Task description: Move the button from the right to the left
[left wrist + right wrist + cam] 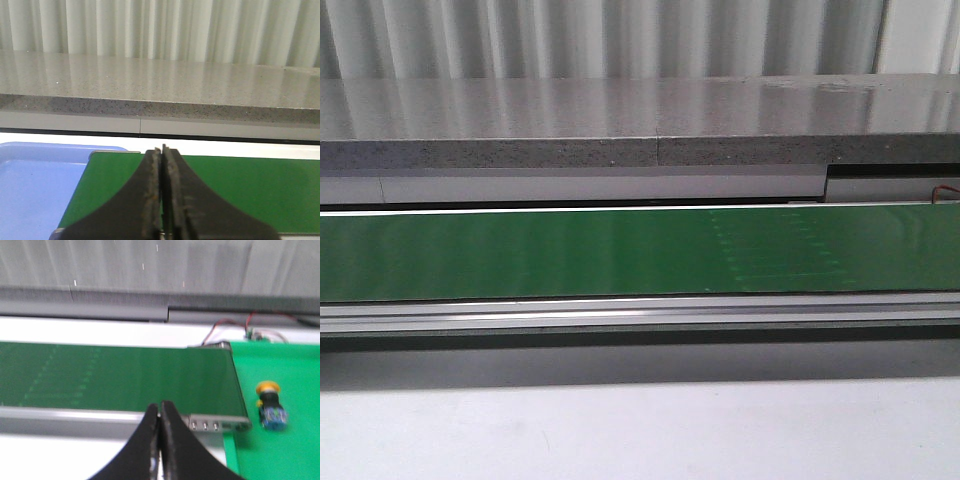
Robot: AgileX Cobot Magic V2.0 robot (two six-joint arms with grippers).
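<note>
The button [270, 405], with a yellow-orange cap, black collar and blue block, lies on a bright green mat [280, 440] beyond the end of the dark green conveyor belt [115, 375], seen only in the right wrist view. My right gripper [160, 405] is shut and empty, at the belt's near rail, well apart from the button. My left gripper [163, 149] is shut and empty, over the other end of the belt [235, 190]. Neither gripper nor the button shows in the front view, which shows only the belt [620, 250].
A blue tray [35, 185] lies just past the belt's end by my left gripper. A grey stone ledge [620, 120] runs behind the belt. Red and black wires and a small board [257, 332] sit at the mat's far edge. A metal rail [640, 312] borders the belt.
</note>
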